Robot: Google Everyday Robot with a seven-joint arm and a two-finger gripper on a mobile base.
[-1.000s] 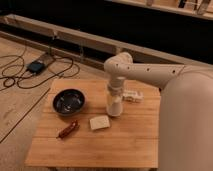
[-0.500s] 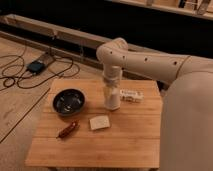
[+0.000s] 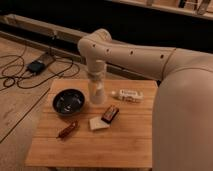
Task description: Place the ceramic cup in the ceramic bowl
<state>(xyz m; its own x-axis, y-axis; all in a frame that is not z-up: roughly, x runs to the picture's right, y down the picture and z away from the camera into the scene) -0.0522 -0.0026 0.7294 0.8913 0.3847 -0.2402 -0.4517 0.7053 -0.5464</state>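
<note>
- Gripper (image 3: 96, 90): over the table (image 3: 125, 145), height cannot be told, hanging straight down from the arm (image 3: 135, 55). Open or closed: cannot tell.
- Cup (image 3: 96, 98): white tapered form at the gripper's lower end. Contact cannot be told, either with the gripper or between base and tabletop.
- Bowl (image 3: 68, 92): just left of the gripper as viewed and slightly nearer the camera. Empty, with its near rim almost beside the cup.
- Risk, rim strike: cannot be ruled out if moved sideways at the present height, with the cup base catching the rim and shoving or tipping the bowl. Whether a lift is needed first cannot be told.
- Risk, slip: glossy ceramic, and the grip cannot be made out, so the cup may tilt or drop during the carry.
- Risk, hard landing: ceramic on ceramic, so chipping or a bounce out if released from high up.
- Risk, off-centre release: on the sloped wall, the cup may roll onto its side.
- Dark packet (image 3: 110, 113): just in front of the gripper, slightly right. Pale block (image 3: 98, 123) beyond it, touching or nearly so.
- Brown stick (image 3: 67, 129): front-left of the gripper, in front of the bowl.
- White bottle (image 3: 127, 95): lying to the right of the gripper, near but apart.
- Open room: straight up, and leftward above the bowl. Nothing stands between the cup and the bowl.
- Edges: back edge of the table near, behind the gripper. Left edge just beyond the bowl, so a pushed bowl has little margin.
</note>
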